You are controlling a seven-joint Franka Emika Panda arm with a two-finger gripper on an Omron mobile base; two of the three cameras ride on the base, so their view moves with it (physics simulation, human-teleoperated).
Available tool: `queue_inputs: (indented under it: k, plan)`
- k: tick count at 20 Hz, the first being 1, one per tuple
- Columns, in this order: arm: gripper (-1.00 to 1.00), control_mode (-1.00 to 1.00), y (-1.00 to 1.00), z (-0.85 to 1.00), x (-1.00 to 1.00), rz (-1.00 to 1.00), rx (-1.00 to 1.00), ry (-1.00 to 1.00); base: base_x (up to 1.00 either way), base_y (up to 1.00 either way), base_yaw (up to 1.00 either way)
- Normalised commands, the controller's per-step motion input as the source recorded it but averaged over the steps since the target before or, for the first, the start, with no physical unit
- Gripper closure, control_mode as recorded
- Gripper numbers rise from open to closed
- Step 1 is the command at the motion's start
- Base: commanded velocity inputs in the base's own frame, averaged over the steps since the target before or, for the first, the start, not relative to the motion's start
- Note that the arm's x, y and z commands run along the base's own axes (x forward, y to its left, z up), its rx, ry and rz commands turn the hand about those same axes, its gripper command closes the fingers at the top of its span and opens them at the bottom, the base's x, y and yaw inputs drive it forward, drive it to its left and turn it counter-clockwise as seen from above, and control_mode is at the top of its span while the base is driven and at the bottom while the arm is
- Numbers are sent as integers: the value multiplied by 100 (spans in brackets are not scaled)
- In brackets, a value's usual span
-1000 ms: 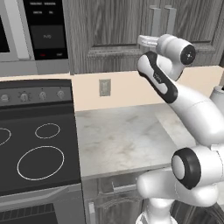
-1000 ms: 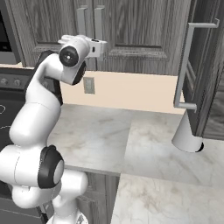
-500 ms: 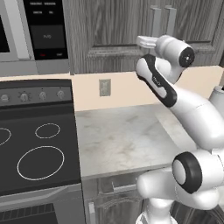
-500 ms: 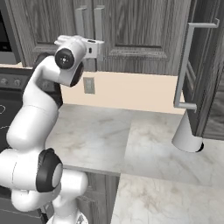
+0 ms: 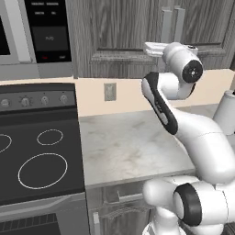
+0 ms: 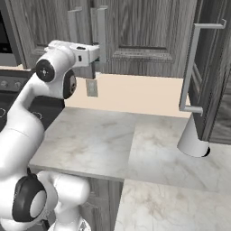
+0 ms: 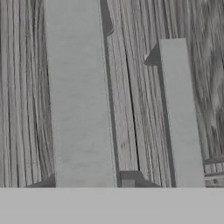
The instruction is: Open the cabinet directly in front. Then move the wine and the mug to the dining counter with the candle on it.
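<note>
Gripper (image 6: 100,53) is raised to the wall cabinet (image 6: 149,31), closed round the left door's bar handle (image 6: 102,34), presumably placed to pull that door open. The left door is slightly open, the right one shut; wine and mug are probably behind them

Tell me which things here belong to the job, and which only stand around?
Job: cabinet, its two bar handles, pincer at the handles.
Standing around: stove, microwave, wall socket, paper towel stand, worktop.
</note>
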Motion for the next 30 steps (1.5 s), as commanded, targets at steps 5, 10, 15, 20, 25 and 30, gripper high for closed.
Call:
queue_inputs:
  k: [5,10,15,20,25,30]
  plan:
    - [100,-100,35,22,-77,-32,0,4,0,0,0]
    - [100,-100,58,2,-71,-36,-3,7,0,0,0]
    - [100,-100,77,-1,-70,-29,-5,1,0,0,0]
    - [100,-100,85,-23,-64,-24,-8,0,0,0,0]
    - [100,-100,89,-14,-60,-22,-6,1,0,0,0]
    - [-100,-100,55,-5,-23,-8,-6,6,0,0,0]
